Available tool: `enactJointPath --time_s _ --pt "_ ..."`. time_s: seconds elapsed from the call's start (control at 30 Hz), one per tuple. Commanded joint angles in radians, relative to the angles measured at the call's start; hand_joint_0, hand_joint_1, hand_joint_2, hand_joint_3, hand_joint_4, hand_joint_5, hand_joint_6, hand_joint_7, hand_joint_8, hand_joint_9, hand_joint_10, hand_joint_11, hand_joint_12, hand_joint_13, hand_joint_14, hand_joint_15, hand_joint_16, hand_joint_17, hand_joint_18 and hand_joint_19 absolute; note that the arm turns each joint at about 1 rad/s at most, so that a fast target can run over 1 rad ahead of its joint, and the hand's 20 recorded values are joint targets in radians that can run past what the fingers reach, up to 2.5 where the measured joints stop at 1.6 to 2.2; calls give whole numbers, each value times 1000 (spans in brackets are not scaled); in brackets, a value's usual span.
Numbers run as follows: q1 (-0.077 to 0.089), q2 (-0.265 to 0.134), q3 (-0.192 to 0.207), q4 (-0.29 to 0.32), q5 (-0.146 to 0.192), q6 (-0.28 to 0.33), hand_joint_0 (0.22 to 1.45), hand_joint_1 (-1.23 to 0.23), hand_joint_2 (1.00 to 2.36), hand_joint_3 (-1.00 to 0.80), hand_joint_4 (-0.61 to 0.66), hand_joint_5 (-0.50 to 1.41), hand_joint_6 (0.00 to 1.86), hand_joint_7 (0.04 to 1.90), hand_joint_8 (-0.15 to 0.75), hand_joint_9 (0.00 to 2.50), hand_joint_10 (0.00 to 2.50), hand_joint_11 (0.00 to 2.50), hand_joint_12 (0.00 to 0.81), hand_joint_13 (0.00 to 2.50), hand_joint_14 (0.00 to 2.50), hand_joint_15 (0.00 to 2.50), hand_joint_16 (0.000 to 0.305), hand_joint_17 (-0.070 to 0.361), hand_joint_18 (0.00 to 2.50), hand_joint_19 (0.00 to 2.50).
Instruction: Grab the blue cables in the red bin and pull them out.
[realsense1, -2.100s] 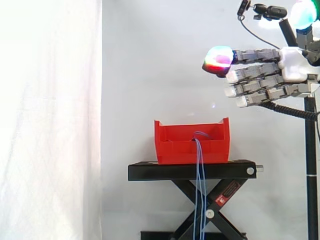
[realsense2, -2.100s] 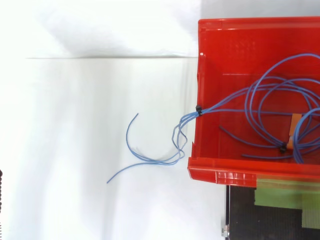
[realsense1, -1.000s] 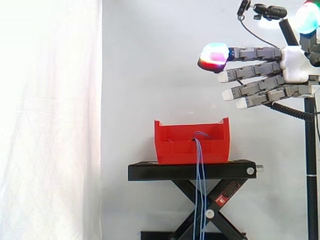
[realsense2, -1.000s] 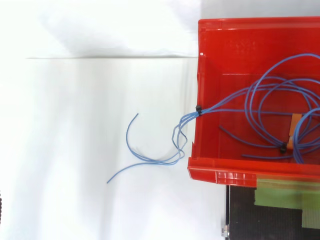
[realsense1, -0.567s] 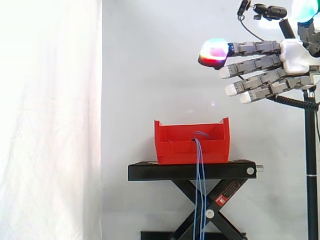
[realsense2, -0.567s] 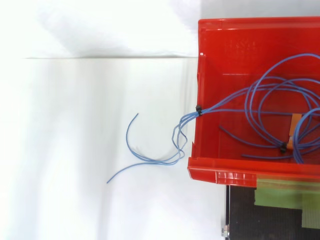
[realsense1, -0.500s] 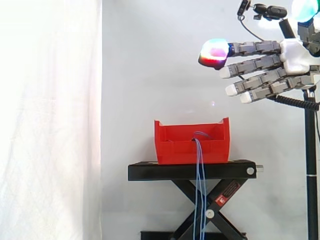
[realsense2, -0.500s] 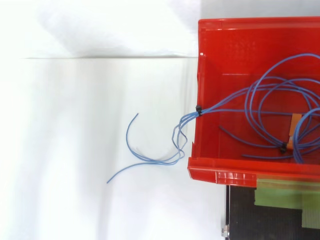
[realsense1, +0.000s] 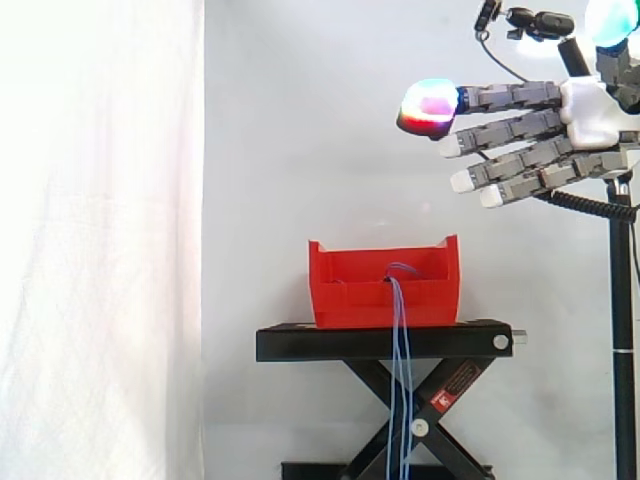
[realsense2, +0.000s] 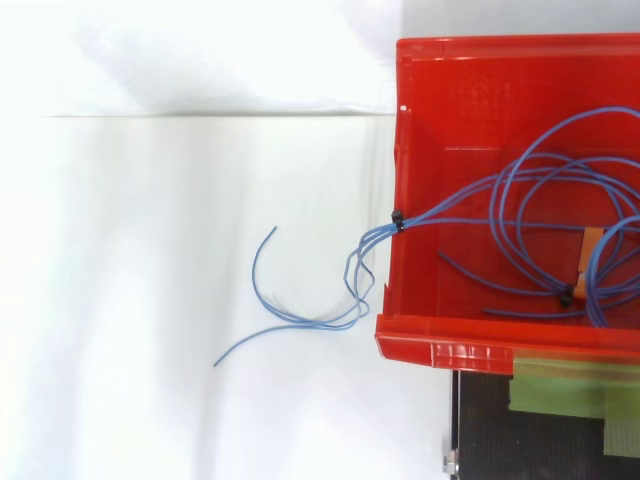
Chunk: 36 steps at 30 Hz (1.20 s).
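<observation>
The blue cables (realsense2: 415, 215) lie looped inside the red bin (realsense1: 350, 295), one tied bundle spilling over the bin's wall and hanging down past the black scissor stand (realsense1: 380, 343) beneath the bin. High above the bin's right end, the robot hand (realsense1: 585, 115) hovers with fingers stretched straight, holding nothing.

The hand (realsense1: 590, 112) had a white, rounded palm shell and fingers (realsense1: 510, 128) built of grey, blocky segments that ended in small white tips. One thick fingertip pad (realsense1: 430, 107) glowed magenta and red under a cyan upper edge, and another pad (realsense1: 607, 20) glowed cyan-green.
</observation>
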Motion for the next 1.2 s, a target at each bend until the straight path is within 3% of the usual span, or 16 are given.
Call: enactJointPath --time_s 0.0,0.27,0.37,0.47,0.6,0.67,0.87,0.93,0.97,1.0,1.07,1.13,1.17 --pt "0 -1 -1 0 -1 -1 712 -852 1000 -1000 77 138 4 123 81 0 0 0 289 0 0 13 47 106 0 12" --pt "3 -3 -1 17 13 -16 712 -850 1000 -1000 92 150 4 140 106 0 0 0 300 0 0 21 47 106 0 13" --pt "7 -26 -1 17 25 -42 713 -848 1000 -1000 95 148 4 141 118 0 0 0 307 0 0 31 48 107 0 12" --pt "9 -73 -1 32 21 -43 712 -847 1000 -1000 104 154 5 155 136 0 0 0 317 12 1 58 49 110 0 53" --pt "10 -84 -1 69 24 -48 712 -848 1000 -1000 101 152 5 154 130 0 0 0 317 14 1 59 49 111 0 55" --pt "15 -83 1 100 25 -83 713 -848 1000 -1000 102 150 5 154 127 0 0 0 316 14 0 59 49 111 0 57" --pt "16 -83 -1 78 27 -198 722 -845 1000 -1000 129 197 5 162 145 28 0 0 316 54 4 64 49 111 0 69" --pt "20 -83 -1 71 28 -260 735 -872 1000 -1000 140 244 5 146 160 121 0 0 318 121 1 25 49 109 0 28" --pt "29 -84 1 83 65 -359 738 -870 1000 -1000 141 248 5 145 160 125 0 0 318 128 0 32 48 109 0 23" --pt "32 -84 1 90 94 -407 741 -869 1000 -1000 150 265 5 149 167 146 0 0 318 138 2 23 48 108 0 21" --pt "43 -84 -1 115 188 -574 743 -868 1000 -1000 151 269 5 148 171 159 0 0 320 148 1 31 48 108 0 21" --pt "50 -84 -1 129 249 -703 747 -866 1000 -1000 160 284 5 156 183 189 0 0 320 162 1 38 48 107 0 43" --pt "53 -84 -1 130 265 -740 749 -866 1000 -1000 166 296 5 162 192 220 0 0 324 186 2 51 48 107 0 50"
